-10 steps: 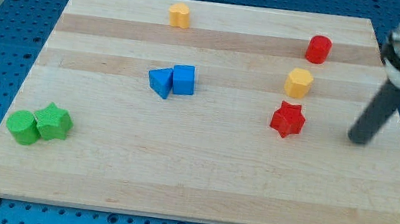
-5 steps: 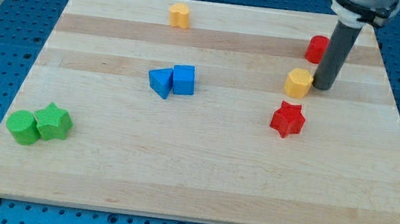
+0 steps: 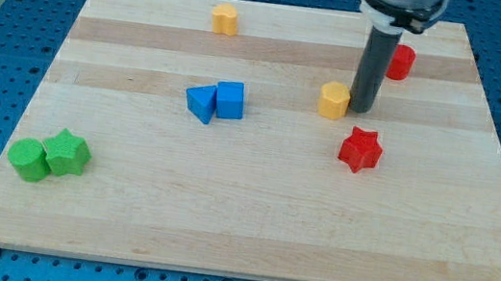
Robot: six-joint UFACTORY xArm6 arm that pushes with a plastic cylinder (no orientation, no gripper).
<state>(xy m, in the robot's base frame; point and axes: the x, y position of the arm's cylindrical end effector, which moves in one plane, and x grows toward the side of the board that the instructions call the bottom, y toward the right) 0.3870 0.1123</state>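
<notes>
Tip: my tip (image 3: 361,110) rests on the worktop, touching the right side of the yellow hexagonal block (image 3: 334,100), which lies directly to the view's left of it.
Hand: none; the arm ends in a plain dark rod, so nothing opens or closes.
Around the yellow hexagonal block: red star block (image 3: 361,149) near, below and right; red cylinder block (image 3: 398,62) above and right, behind the rod.
Further left of it: blue cube (image 3: 230,99) touching blue triangular block (image 3: 201,103); small yellow block (image 3: 226,19) far up-left; green star block (image 3: 67,151) touching green round block (image 3: 30,159) far down-left.
Surface: pale striped wooden worktop (image 3: 250,218) on a blue perforated bench (image 3: 2,40).
</notes>
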